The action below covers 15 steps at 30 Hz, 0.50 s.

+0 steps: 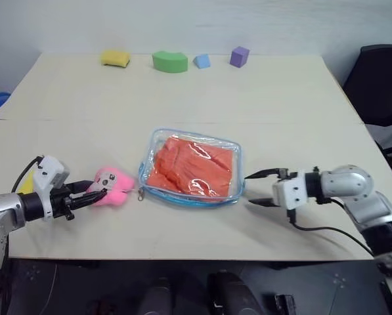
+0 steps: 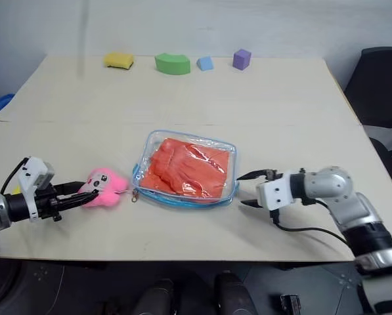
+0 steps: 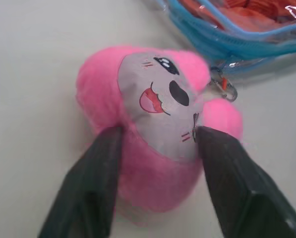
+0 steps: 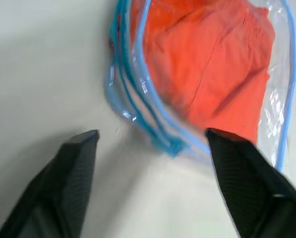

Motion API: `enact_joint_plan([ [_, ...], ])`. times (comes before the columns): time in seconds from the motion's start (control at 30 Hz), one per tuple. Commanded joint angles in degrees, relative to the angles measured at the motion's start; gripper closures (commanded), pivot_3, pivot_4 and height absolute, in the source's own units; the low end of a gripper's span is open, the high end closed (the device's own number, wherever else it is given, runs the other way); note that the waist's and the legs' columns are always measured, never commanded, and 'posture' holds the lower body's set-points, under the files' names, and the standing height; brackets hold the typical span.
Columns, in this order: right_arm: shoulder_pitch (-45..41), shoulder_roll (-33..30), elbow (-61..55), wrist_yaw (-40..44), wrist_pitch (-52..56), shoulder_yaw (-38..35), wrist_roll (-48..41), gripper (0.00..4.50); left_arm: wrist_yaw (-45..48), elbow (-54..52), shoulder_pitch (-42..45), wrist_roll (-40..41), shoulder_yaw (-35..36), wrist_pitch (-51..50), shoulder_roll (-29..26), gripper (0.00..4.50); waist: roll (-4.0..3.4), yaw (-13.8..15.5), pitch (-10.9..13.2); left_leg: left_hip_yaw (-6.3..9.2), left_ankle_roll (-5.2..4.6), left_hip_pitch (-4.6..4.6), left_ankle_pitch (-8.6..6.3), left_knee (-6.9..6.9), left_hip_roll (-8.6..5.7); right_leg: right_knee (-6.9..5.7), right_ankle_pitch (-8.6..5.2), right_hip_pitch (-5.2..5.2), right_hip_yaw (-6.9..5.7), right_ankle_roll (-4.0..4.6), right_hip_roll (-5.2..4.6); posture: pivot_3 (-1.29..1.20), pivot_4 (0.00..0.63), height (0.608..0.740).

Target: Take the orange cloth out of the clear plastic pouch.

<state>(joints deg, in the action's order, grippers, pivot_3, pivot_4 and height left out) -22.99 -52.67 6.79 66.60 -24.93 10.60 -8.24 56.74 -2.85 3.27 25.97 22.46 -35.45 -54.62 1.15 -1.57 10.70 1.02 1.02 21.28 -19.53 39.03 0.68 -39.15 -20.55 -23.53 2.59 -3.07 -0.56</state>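
**Cloth still sealed in pouch, both grippers standing open**

Wrinkled orange-red cloth [image 1: 190,167] is lying inside the clear flat plastic pouch with blue trim [image 1: 157,140], mid-table. Looking soft, light, floppy; pouch film likely slippery, so pinching a cloth fold at the opening seems best. Right gripper [image 1: 262,188] is sitting just beside the pouch's edge, fingers apart, empty. Left gripper [image 1: 90,194] is straddling the pink plush toy [image 1: 114,186], fingers spread around it. Left wrist view is showing a metal clasp [image 3: 226,89] by the toy; head views are showing foam blocks [image 1: 170,61] far back.
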Motion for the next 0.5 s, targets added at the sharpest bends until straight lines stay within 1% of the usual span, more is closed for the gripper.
enact_joint_plan([
  [0.03, 6.0, -4.3, -13.4, 0.3, 13.3, -6.4, -9.6, 0.86, 2.4, 1.1, 1.6, 2.2, 5.2, -1.4, -4.4, 1.88, -0.01, 0.0, 0.0, 0.00, 0.00, 0.01, 0.00, -0.01, 0.00, -0.01, 0.00, -0.01, 0.00, 0.00, -0.01, 0.00, 0.150, 0.740],
  [0.13, 11.8, -7.2, -24.0, -0.9, 25.6, -11.2, -17.9, 0.86, 4.9, 3.6, 4.8, 3.3, 5.5, -1.6, -7.6, 1.88, -0.02, 0.0, 0.0, 0.03, 0.00, -0.05, 0.00, -0.02, -0.01, -0.01, 0.00, 0.06, -0.01, 0.00, -0.02, 0.00, 0.150, 0.740],
  [0.17, 13.2, -7.8, -27.0, -1.4, 29.5, -12.6, -20.8, 0.86, 5.7, 3.3, 6.2, 4.0, 5.3, -1.9, -8.4, 1.88, -0.02, 0.0, 0.0, 0.04, 0.00, -0.07, 0.00, -0.02, -0.01, -0.01, 0.00, 0.08, -0.02, 0.00, -0.01, 0.00, 0.150, 0.740],
  [0.23, 15.0, -8.7, -32.6, -2.8, 37.1, -15.3, -27.0, 0.86, 7.7, -0.2, 9.9, 5.6, 2.6, -2.2, -9.5, 1.88, -0.01, 0.0, 0.0, 0.05, 0.00, -0.06, 0.00, -0.02, -0.01, -0.02, 0.00, 0.07, -0.03, 0.00, -0.01, 0.00, 0.150, 0.740],
  [0.3, 16.0, -9.0, -36.6, -4.4, 42.8, -17.1, -31.1, 0.86, 8.7, -5.1, 14.2, 5.6, -2.5, -1.2, -9.3, 1.88, -0.01, 0.0, 0.0, 0.06, 0.00, -0.04, 0.00, -0.02, -0.01, 0.02, 0.00, 0.09, -0.03, 0.00, -0.02, 0.00, 0.150, 0.740],
  [0.33, 16.4, -8.9, -38.0, -5.0, 44.7, -17.7, -32.3, 0.86, 8.8, -7.0, 15.9, 4.2, -5.2, 0.8, -8.9, 1.88, -0.01, 0.1, 0.0, 0.05, 0.00, -0.04, 0.00, -0.02, -0.02, 0.03, 0.00, 0.10, -0.02, 0.00, -0.03, 0.00, 0.150, 0.740],
  [0.43, 17.3, -8.2, -41.6, -6.8, 49.4, -19.1, -35.2, 0.86, 8.4, -10.4, 21.2, -3.6, -16.2, 8.8, -6.1, 1.88, -0.01, 0.2, 0.0, 0.06, 0.01, -0.03, 0.00, -0.02, -0.04, 0.09, 0.00, 0.11, -0.02, -0.01, -0.03, 0.00, 0.150, 0.740],
  [0.5, 17.6, -7.5, -43.2, -8.3, 51.4, -19.5, -36.0, 0.86, 8.8, -10.4, 23.9, -8.1, -22.2, 13.7, -4.0, 1.88, -0.01, 0.2, 0.0, 0.03, 0.01, -0.02, 0.00, -0.02, -0.06, 0.09, 0.00, 0.10, 0.00, -0.01, -0.01, 0.00, 0.150, 0.740],
])
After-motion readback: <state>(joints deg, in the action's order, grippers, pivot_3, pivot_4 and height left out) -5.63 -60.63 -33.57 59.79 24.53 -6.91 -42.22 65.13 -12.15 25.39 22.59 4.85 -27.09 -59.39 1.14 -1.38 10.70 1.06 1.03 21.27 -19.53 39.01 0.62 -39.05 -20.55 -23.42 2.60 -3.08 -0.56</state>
